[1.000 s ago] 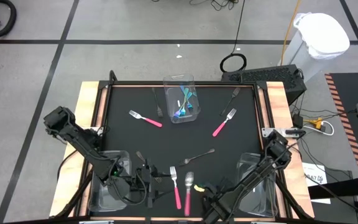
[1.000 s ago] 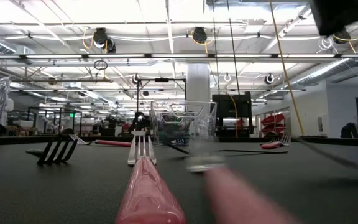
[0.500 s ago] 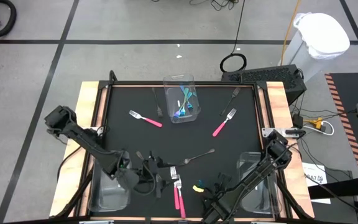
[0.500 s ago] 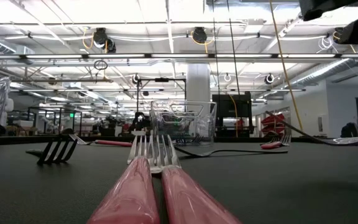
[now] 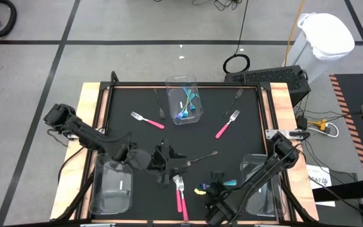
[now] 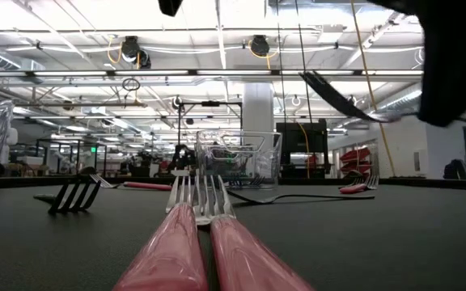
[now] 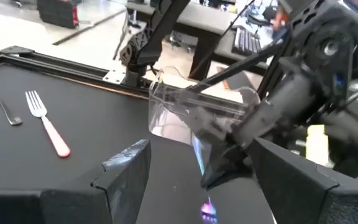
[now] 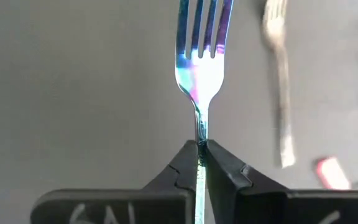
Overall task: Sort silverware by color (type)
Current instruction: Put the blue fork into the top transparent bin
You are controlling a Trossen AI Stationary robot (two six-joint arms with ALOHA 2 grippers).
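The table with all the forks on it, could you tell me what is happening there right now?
The robot is sorting silverware. Its right hand is shut on an iridescent fork above the black table. The left hand hovers mid-table, open. Two pink forks lie together at the front; a clear bin holds bluish pieces.

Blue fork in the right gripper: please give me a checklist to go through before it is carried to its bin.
1. Grip: ok. The right gripper is shut on the thin neck of the blue fork, and the fork sits straight.
2. Nothing else is clamped with it: ok.
3. Target: ok. The clear bin at the far edge already holds blue forks.
4. Route to the bin: not ok. The left gripper, open, hangs near the table's middle, close to the straight line.
5. Dark fork lies on the table under that route: ok if carried high.
6. Pink forks lie side by side, apart from the right gripper: ok.
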